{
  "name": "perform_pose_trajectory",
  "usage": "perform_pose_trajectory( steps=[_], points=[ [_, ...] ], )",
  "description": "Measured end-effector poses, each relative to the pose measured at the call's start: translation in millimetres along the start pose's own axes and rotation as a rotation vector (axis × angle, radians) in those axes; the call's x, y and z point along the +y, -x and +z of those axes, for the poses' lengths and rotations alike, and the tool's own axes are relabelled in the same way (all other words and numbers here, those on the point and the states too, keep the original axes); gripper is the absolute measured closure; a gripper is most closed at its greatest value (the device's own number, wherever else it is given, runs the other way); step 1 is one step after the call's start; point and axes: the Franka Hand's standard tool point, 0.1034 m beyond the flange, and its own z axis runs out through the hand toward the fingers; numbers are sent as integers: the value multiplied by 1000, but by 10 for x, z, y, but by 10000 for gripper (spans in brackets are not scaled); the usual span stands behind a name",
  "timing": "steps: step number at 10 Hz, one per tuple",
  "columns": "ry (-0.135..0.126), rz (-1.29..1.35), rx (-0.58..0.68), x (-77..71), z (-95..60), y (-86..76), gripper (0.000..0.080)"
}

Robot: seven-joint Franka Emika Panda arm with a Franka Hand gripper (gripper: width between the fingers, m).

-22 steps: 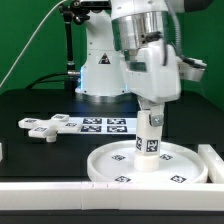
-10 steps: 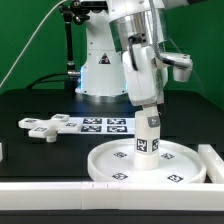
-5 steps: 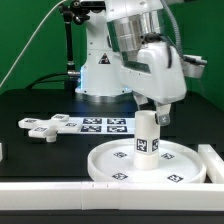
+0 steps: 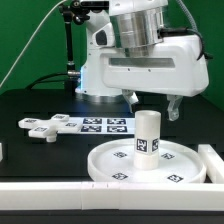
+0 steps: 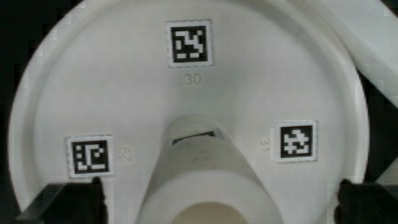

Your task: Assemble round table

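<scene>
The large round disc (image 4: 172, 165) lies flat at the front of the exterior view's right. The short cylinder leg (image 4: 148, 135) stands upright at its centre, tag facing the camera. My gripper (image 4: 154, 103) is open and empty just above the leg's top, one finger on each side, touching nothing. The cross-shaped base piece (image 4: 40, 127) lies flat at the exterior view's left. In the wrist view the disc (image 5: 143, 90) fills the picture, with the leg (image 5: 214, 175) between my dark fingertips (image 5: 80, 205).
The marker board (image 4: 100, 124) lies flat just right of the base piece, in front of the robot's pedestal (image 4: 100, 75). The white border frame (image 4: 60, 190) runs along the front edge and rises at the exterior view's right (image 4: 212, 160), close to the disc.
My gripper was shut on the leg, twisting it on the disc. It has let go, opened, risen a little and turned about its axis. The leg stays upright.
</scene>
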Motion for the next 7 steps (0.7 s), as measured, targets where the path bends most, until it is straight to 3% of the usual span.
perform_pose_trajectory(
  steps=[2,3,6,7],
  points=[
    [10,-152,5,5,1,-3,150],
    [37,-302,26,4,1,-13,150],
    [83,-633,51,-36,-39,-56,150],
    [85,-699,54,-61,-60,-69,150]
  ],
)
